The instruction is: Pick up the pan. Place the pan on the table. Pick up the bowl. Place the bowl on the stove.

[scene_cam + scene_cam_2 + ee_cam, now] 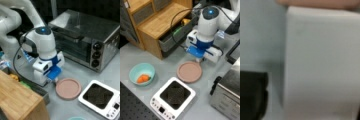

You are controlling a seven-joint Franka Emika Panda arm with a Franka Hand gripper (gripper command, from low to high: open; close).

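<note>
The pan (68,88) (189,72) lies flat on the grey tabletop (75,68) (135,56), beside the stove (100,98) (173,98), whose dark plate is bare. The gripper (55,79) (199,60) is low at the pan's rim, where the white handle (320,65) fills the wrist view; whether the fingers clasp it cannot be told. The bowl (142,74), holding an orange piece of food (142,78), sits on the tabletop at a front view's left. A toaster oven (87,40) stands behind.
</note>
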